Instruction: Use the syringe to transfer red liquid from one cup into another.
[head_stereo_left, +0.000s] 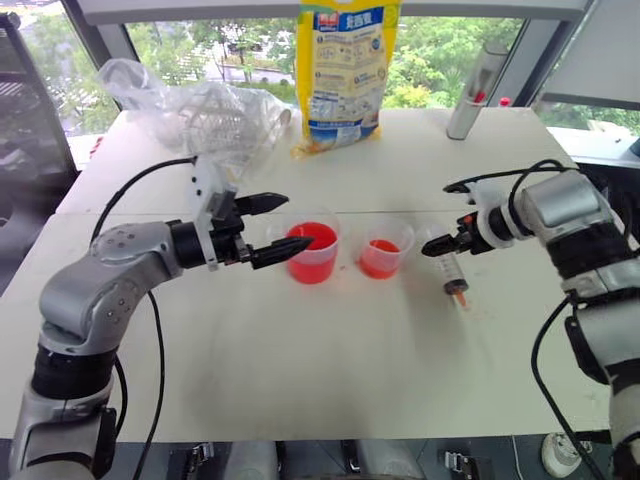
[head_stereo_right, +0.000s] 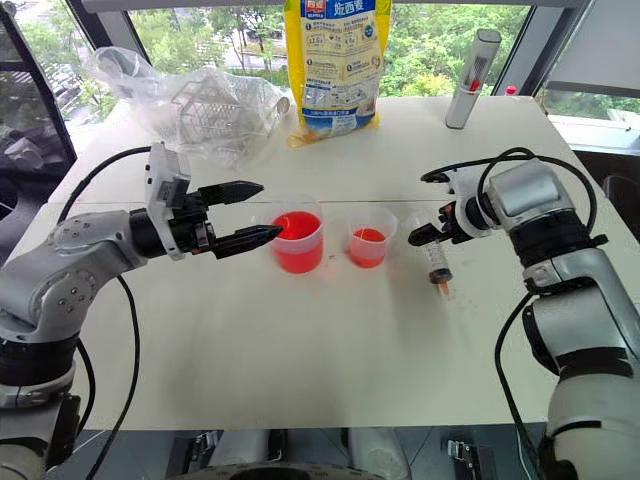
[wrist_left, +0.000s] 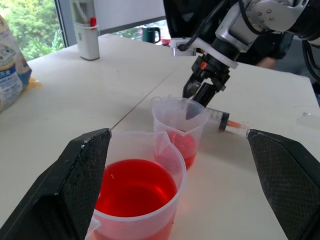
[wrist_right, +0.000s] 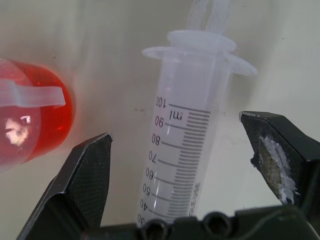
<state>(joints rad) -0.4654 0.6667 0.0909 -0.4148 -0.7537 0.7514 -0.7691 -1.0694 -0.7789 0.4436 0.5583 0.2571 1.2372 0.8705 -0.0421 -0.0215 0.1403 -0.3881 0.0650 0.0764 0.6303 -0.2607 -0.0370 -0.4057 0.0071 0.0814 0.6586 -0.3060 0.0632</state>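
Note:
The syringe (head_stereo_left: 451, 274) lies flat on the white table, its orange tip towards the front edge. My right gripper (wrist_right: 176, 127) is open and hangs just over its plunger end, with a finger on each side of the barrel and neither touching it. Left of the syringe stands the smaller cup (head_stereo_left: 382, 255) with a little red liquid. Left of that is the wider beaker (head_stereo_left: 312, 255), about half full of red liquid (head_stereo_left: 313, 240). My left gripper (head_stereo_left: 268, 230) is open and level, its fingertips higher than the beaker's rim.
A yellow bag (head_stereo_left: 345, 70) stands at the back of the table, with a crumpled clear plastic bag holding a wire basket (head_stereo_left: 205, 115) to its left. A grey cylinder bottle (head_stereo_left: 476, 90) stands at the back right. A seam (head_stereo_left: 400, 211) crosses the table behind the cups.

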